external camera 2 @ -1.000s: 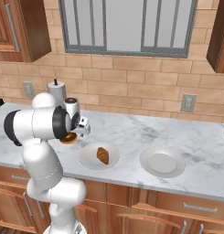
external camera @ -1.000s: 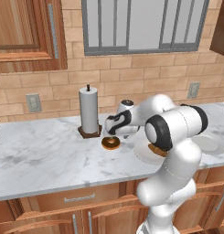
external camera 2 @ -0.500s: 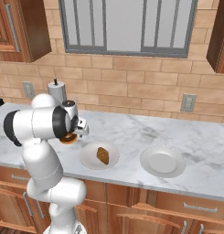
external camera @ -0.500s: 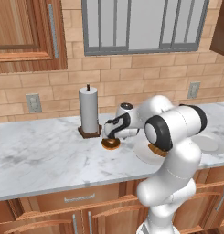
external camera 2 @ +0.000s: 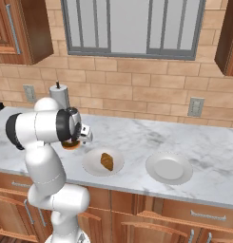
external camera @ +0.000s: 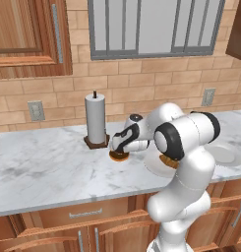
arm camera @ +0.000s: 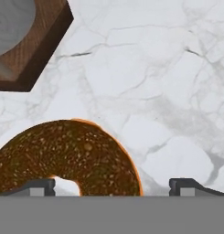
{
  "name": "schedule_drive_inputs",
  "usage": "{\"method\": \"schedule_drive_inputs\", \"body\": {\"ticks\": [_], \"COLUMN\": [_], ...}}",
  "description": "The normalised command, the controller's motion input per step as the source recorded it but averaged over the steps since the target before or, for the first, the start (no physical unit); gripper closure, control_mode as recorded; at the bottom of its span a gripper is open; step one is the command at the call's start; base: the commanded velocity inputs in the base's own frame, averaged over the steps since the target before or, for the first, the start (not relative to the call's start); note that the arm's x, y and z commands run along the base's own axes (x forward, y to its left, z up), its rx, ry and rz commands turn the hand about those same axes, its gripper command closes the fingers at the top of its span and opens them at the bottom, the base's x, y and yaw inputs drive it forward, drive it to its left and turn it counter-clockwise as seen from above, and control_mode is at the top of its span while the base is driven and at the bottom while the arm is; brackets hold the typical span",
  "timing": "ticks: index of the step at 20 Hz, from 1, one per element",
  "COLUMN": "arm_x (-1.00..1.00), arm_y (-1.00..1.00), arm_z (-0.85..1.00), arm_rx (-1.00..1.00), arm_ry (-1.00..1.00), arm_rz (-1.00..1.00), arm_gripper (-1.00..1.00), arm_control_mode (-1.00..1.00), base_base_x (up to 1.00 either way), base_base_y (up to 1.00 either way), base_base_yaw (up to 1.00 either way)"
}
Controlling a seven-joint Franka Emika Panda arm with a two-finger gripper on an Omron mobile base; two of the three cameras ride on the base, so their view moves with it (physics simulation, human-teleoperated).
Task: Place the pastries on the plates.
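Observation:
The dark-glazed ring doughnut (arm camera: 63,155) lies on the marble counter, seen also as the doughnut (external camera: 119,157) just in front of the paper towel stand. My gripper (external camera: 118,150) hangs open right over it, pointing down. In the hand view the gripper (arm camera: 113,187) has its left fingertip (arm camera: 38,186) over the ring's hole and its right one past the ring's right edge on bare marble. The croissant (external camera 2: 107,161) rests on the nearer white plate (external camera 2: 92,163). A second white plate (external camera 2: 169,168) to its right holds nothing.
A paper towel roll (external camera: 96,119) on a hexagonal wooden base (arm camera: 35,50) stands close behind and left of the doughnut. The brick wall and window run behind the counter (external camera: 43,172). My own arm hides part of the croissant's plate (external camera: 154,167) in the left base view.
The gripper has dropped lower and a little leftward onto the doughnut, staying open. The pastries and plates have not moved.

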Motion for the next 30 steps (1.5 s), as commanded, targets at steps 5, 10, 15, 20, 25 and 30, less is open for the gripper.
{"method": "schedule_drive_inputs", "body": {"ticks": [5,10,15,20,25,30], "arm_x": [0.00,0.00,-0.03,0.00,0.00,0.00], "arm_y": [0.00,0.00,0.00,0.00,0.00,0.00], "arm_z": [-0.25,-0.29,0.00,0.00,0.00,-0.01], "arm_rx": [0.00,0.00,0.01,0.00,0.00,0.00], "arm_ry": [-0.03,-0.02,0.00,0.00,0.00,0.00], "arm_rz": [0.00,0.00,0.00,0.00,0.00,0.00], "arm_gripper": [-1.00,-1.00,1.00,1.00,1.00,1.00], "arm_control_mode": [-1.00,-1.00,-1.00,-1.00,-1.00,-1.00], "base_base_x": [0.00,0.00,0.00,0.00,0.00,0.00], "base_base_y": [0.00,0.00,0.00,0.00,0.00,0.00], "base_base_yaw": [0.00,0.00,0.00,0.00,0.00,0.00]}}
